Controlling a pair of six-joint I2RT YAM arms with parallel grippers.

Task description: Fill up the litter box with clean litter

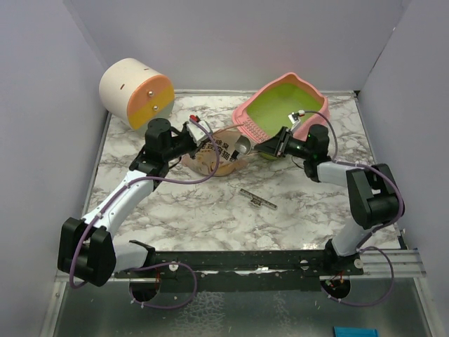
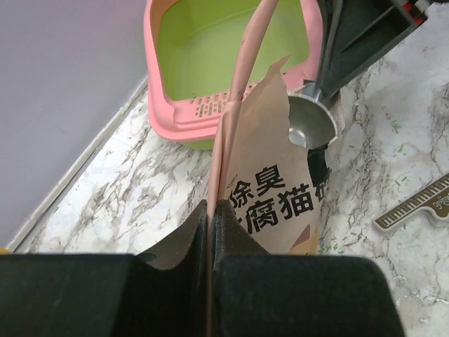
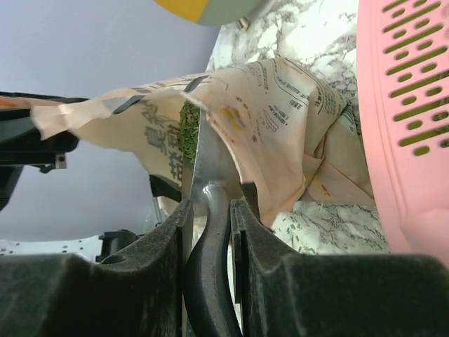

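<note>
The pink litter box [image 1: 245,114] with a lime-green inside stands at the back right; its wall also shows in the left wrist view [image 2: 179,116] and the right wrist view [image 3: 403,140]. The peach bag [image 1: 219,160] lies open just in front of it. My left gripper [image 1: 198,140] is shut on the bag's edge [image 2: 273,175]. My right gripper [image 1: 272,147] is shut on the black handle of the metal scoop [image 3: 208,165], whose bowl [image 2: 312,125] sits at the bag's mouth. Greyish-green litter [image 3: 186,130] shows inside the bag, and a few granules [image 3: 309,235] lie on the table.
A cream-and-orange cylinder [image 1: 135,91] lies at the back left. A thin dark printed strip [image 1: 257,199] lies on the marble in front of the bag. Grey walls close in the left, back and right sides.
</note>
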